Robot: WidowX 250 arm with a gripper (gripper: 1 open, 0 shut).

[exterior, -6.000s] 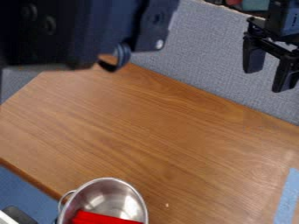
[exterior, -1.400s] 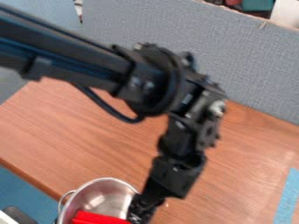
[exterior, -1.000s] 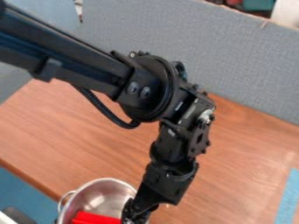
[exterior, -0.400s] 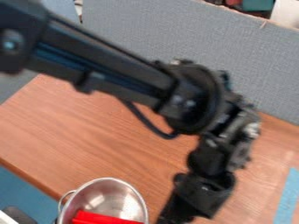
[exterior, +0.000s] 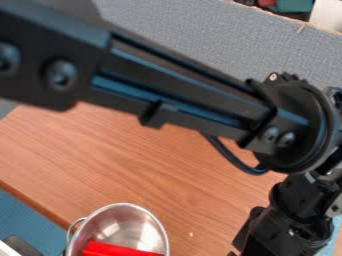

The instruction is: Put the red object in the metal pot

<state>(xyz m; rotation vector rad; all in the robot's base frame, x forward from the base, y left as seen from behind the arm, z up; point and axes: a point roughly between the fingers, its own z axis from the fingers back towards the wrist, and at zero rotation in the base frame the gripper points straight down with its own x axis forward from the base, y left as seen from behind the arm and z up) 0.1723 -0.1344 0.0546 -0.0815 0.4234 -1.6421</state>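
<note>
Reaching down over the wooden table (exterior: pixel 127 165), the black robot arm (exterior: pixel 160 70) is coming in from the upper left and bending toward the lower right corner, where its pincer (exterior: pixel 249 240) is pointing at the tabletop. The pincer is standing with its fingers apart. To its left, the metal pot (exterior: pixel 127 226) is resting near the bottom edge of the view, its shiny inside facing up and a small side handle showing on its far left side. The red object (exterior: pixel 118 249) is lying low at the pot's near side, left of the pincer, partly cut off by the frame; whether it is sitting inside or in front of the pot is hard to tell. Behind the arm, a grey padded partition (exterior: pixel 201 38) is running beyond the table. No label or writing is readable anywhere.
</note>
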